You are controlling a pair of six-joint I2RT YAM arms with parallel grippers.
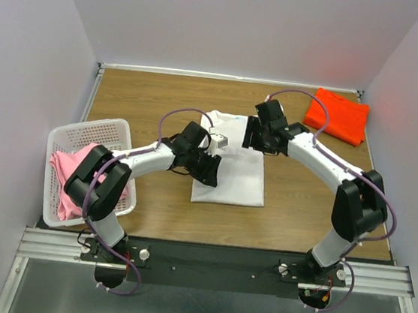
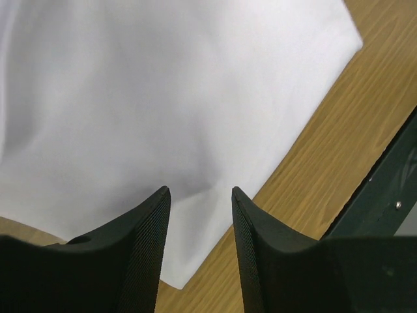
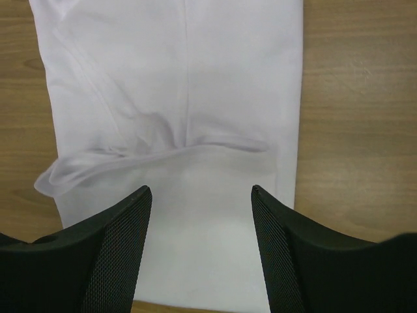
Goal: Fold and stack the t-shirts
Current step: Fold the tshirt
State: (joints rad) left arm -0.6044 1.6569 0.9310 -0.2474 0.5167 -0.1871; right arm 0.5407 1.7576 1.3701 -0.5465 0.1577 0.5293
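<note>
**Where things lie on your table**

In the top view, the middle t-shirt (image 1: 231, 176) lies flat on the table (image 1: 157, 211) at the centre of the frame. The left gripper (image 1: 209, 172) is over its left edge and the right gripper (image 1: 251, 135) over its upper end. The corner t-shirt (image 1: 340, 116) lies at the upper right, well apart. At the left, you have the basket (image 1: 114, 127), with the third t-shirt (image 1: 67, 174) in it.

Centre: plain white t-shirt (image 1: 230, 180). Far right: orange-red t-shirt (image 1: 339, 116). Left: pink t-shirt (image 1: 67, 174) in white lattice basket (image 1: 95, 124). Brown wood-grain counter (image 1: 156, 94).
</note>
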